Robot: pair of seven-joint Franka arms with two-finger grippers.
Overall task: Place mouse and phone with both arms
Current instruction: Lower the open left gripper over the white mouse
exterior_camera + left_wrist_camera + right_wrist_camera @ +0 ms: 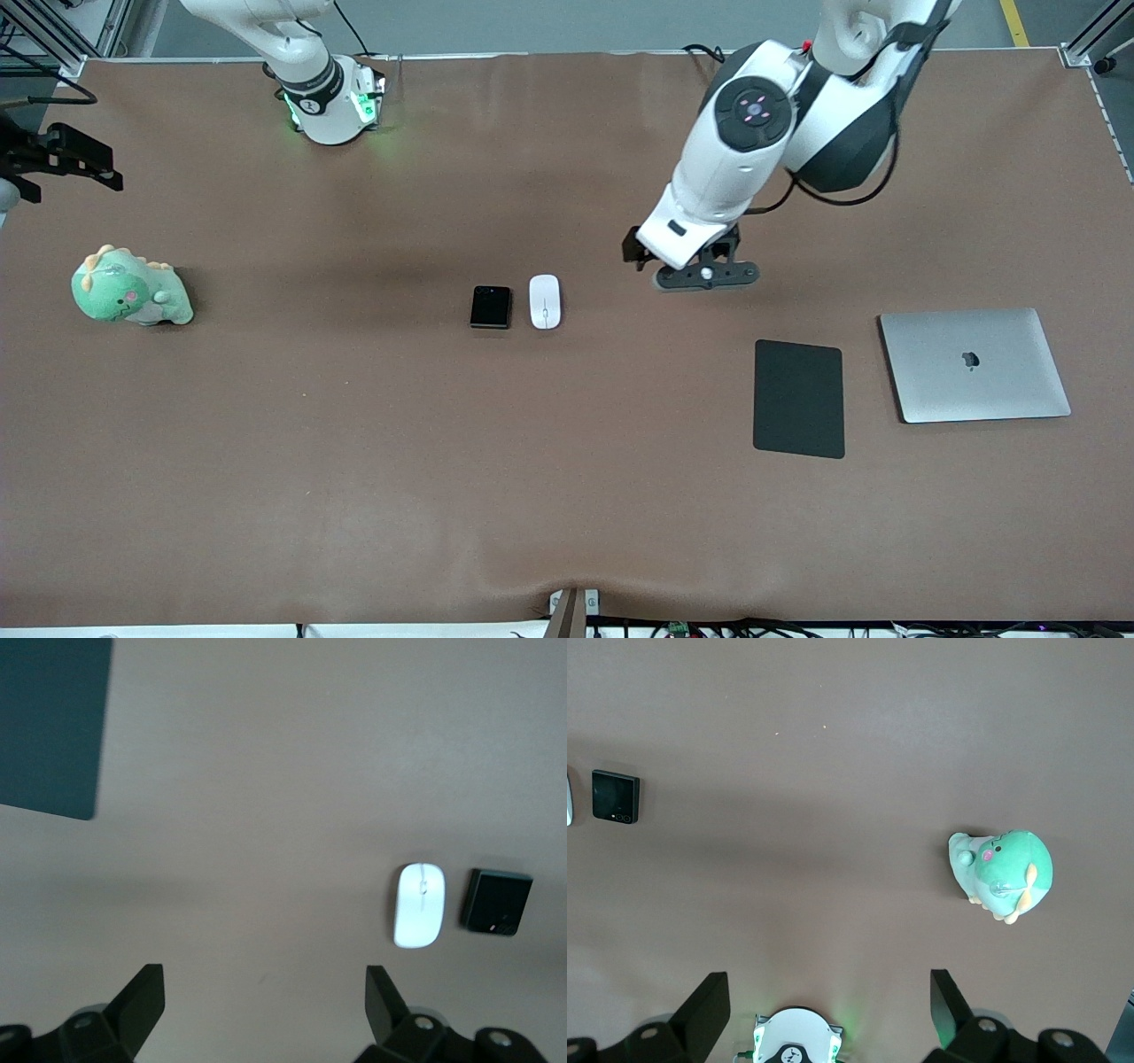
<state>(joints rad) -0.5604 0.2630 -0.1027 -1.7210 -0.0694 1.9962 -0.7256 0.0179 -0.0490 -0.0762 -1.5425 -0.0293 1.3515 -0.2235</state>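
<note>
Black left tool [264, 1005] wide open, empty

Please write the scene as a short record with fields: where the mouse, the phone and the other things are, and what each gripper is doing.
mouse: on the table, beside the phone, toward the left arm's end
phone: folded, flat on the table, apart from the mouse
black pad: beside the laptop
laptop: closed, at the left arm's end
plush dinosaur: at the right arm's end
left gripper: open, empty, over bare table between mouse and pad
right gripper: open, empty, high near its arm's base
</note>
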